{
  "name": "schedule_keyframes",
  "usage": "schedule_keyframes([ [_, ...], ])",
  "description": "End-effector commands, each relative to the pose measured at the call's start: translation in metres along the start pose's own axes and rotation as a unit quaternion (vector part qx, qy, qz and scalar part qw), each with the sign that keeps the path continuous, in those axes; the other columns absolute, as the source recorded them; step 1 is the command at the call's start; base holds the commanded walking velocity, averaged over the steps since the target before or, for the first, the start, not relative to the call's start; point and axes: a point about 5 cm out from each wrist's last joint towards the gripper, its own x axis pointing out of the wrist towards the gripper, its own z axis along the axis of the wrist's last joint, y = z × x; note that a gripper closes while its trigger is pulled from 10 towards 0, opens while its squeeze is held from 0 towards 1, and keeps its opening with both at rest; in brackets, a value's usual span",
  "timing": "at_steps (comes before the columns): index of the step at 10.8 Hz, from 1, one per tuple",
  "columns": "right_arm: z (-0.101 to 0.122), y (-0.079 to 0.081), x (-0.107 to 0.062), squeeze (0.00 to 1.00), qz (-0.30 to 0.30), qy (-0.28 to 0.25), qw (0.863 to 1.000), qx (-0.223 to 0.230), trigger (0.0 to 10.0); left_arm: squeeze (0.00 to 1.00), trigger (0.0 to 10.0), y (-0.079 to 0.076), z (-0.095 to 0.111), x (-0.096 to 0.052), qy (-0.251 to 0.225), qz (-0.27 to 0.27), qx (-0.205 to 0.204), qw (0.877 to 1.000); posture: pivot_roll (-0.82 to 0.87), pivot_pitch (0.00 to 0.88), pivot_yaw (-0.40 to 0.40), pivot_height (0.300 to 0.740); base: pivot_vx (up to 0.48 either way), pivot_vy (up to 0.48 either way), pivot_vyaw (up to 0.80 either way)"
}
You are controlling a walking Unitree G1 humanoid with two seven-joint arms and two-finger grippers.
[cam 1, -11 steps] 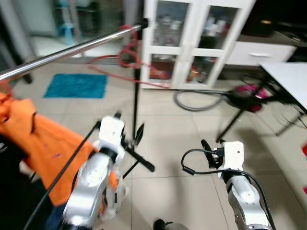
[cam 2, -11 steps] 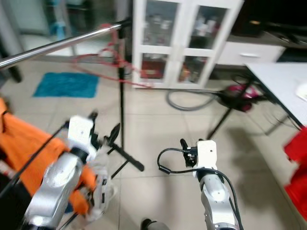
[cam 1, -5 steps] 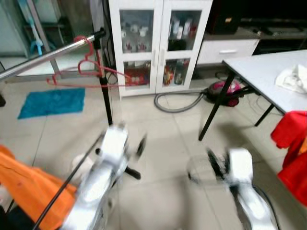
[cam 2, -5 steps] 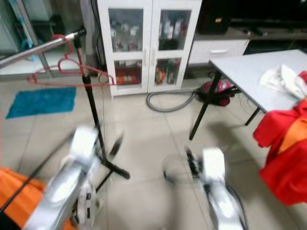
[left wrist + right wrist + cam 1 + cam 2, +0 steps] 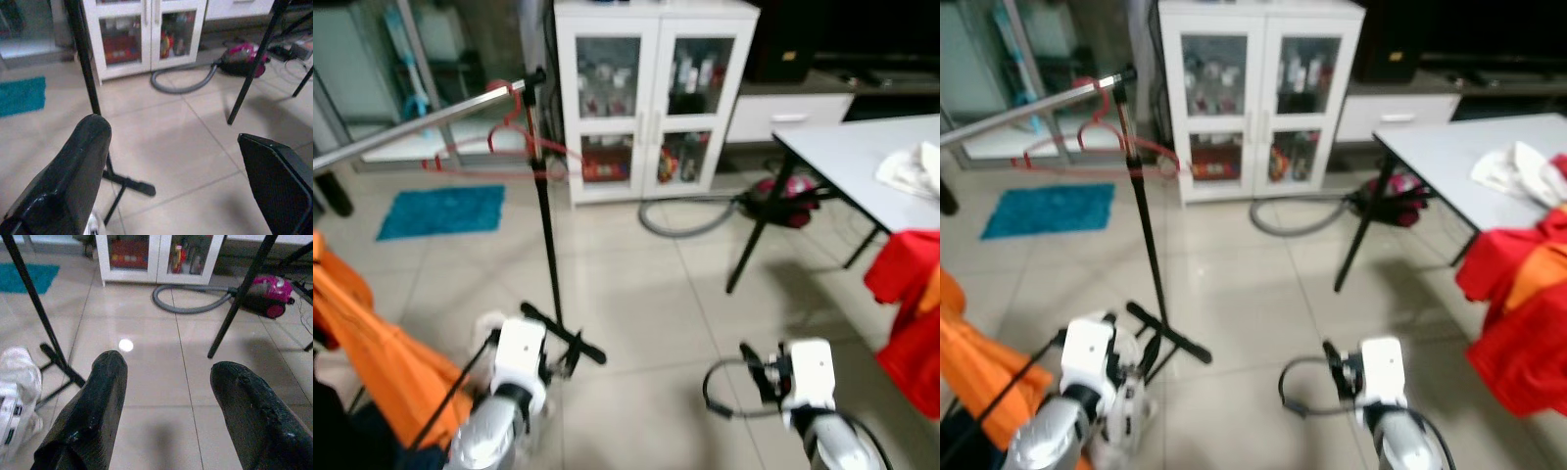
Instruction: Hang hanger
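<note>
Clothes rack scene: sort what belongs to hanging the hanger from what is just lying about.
For the job: red hanger, on the rail of the clothes rack; left gripper and right gripper, both open and empty.

Lying about: vacuum cleaner, blue mat, white cabinet, orange garment, table.

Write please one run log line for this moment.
hanger: red, on rail | left tool: open, empty | right tool: open, empty | red clothes: at table

A red hanger [image 5: 504, 147] hangs on the silver rail [image 5: 421, 125] near its black upright pole [image 5: 546, 225]. An orange garment [image 5: 372, 343] hangs at my left. My left arm [image 5: 504, 392] and right arm [image 5: 813, 392] sit low over the tiled floor [image 5: 646, 323]. Beyond stands a white cabinet [image 5: 651, 98]; the counter [image 5: 862, 157] and red cloth [image 5: 906, 304] lie at my right.
</note>
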Motion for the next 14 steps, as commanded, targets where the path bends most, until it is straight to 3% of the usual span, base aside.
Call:
schedule_keyframes([
  [1, 0.0, -0.001, 0.0, 0.0, 0.003, 0.007, 1.0, -0.004, 10.0, 0.0, 10.0, -0.002, -0.002, 0.0, -0.001, 0.007, 0.002, 1.0, -0.03, 0.0, -0.032, 0.74, 0.0, 0.0, 0.0],
  [3, 0.006, -0.001, -0.001, 0.0, 0.006, -0.014, 1.0, -0.001, 10.0, 0.0, 10.0, -0.037, 0.0, -0.003, -0.028, 0.009, -0.012, 0.999, -0.02, 0.0, -0.042, 0.74, 0.0, 0.0, 0.0],
  [5, 0.018, -0.001, -0.011, 0.0, 0.021, -0.048, 0.998, 0.022, 10.0, 0.0, 10.0, -0.015, 0.02, -0.002, -0.069, 0.001, -0.016, 0.998, -0.02, 0.0, -0.045, 0.74, 0.0, 0.0, 0.0],
  [6, 0.002, -0.002, -0.022, 0.0, 0.031, -0.007, 0.999, 0.018, 10.0, 0.0, 10.0, -0.004, 0.008, -0.009, -0.024, 0.0, -0.005, 1.0, -0.02, 0.0, -0.044, 0.74, 0.0, 0.0, 0.0],
  [7, -0.015, -0.005, -0.019, 0.0, 0.022, 0.037, 0.999, 0.022, 10.0, 0.0, 10.0, -0.003, -0.009, -0.005, 0.015, 0.0, -0.005, 1.0, -0.01, 0.0, -0.04, 0.74, 0.0, 0.0, 0.0],
  [8, -0.03, -0.006, -0.009, 0.0, 0.008, 0.069, 0.997, 0.044, 10.0, 0.0, 10.0, -0.003, -0.021, 0.006, 0.035, 0.001, -0.021, 0.999, -0.01, 0.0, -0.03, 0.74, 0.0, 0.0, 0.0],
  [9, -0.05, -0.005, 0.011, 0.0, -0.002, 0.117, 0.992, 0.039, 10.0, 0.0, 10.0, -0.002, -0.045, 0.029, 0.085, 0.002, -0.017, 0.996, -0.02, 0.0, -0.028, 0.74, 0.0, 0.0, 0.0],
  [10, -0.053, -0.008, 0.019, 0.0, -0.019, 0.136, 0.989, 0.051, 10.0, 0.0, 10.0, 0.002, -0.057, 0.037, 0.119, 0.018, -0.035, 0.992, -0.02, 0.0, -0.027, 0.74, 0.0, 0.0, 0.0],
  [11, -0.053, -0.007, 0.034, 0.0, -0.035, 0.175, 0.98, 0.084, 10.0, 0.0, 10.0, 0.003, -0.084, 0.033, 0.193, 0.045, -0.041, 0.979, -0.03, 0.0, -0.015, 0.74, 0.0, 0.0, 0.0],
  [12, -0.054, -0.006, 0.038, 0.0, -0.035, 0.191, 0.977, 0.087, 10.0, 0.0, 10.0, -0.001, -0.097, 0.027, 0.229, 0.051, -0.05, 0.971, -0.03, 0.0, -0.016, 0.74, 0.0, 0.0, 0.0],
  [13, -0.061, 0.004, 0.041, 0.0, -0.005, 0.24, 0.967, 0.088, 10.0, 0.0, 10.0, -0.012, -0.121, 0.014, 0.314, 0.069, -0.127, 0.938, -0.03, 0.0, -0.023, 0.74, 0.0, 0.0, 0.0],
  [14, -0.065, 0.009, 0.04, 0.0, 0.012, 0.26, 0.962, 0.085, 10.0, 0.0, 10.0, -0.017, -0.131, 0.005, 0.35, 0.075, -0.143, 0.923, -0.05, 0.0, -0.025, 0.74, 0.0, 0.0, 0.0],
])
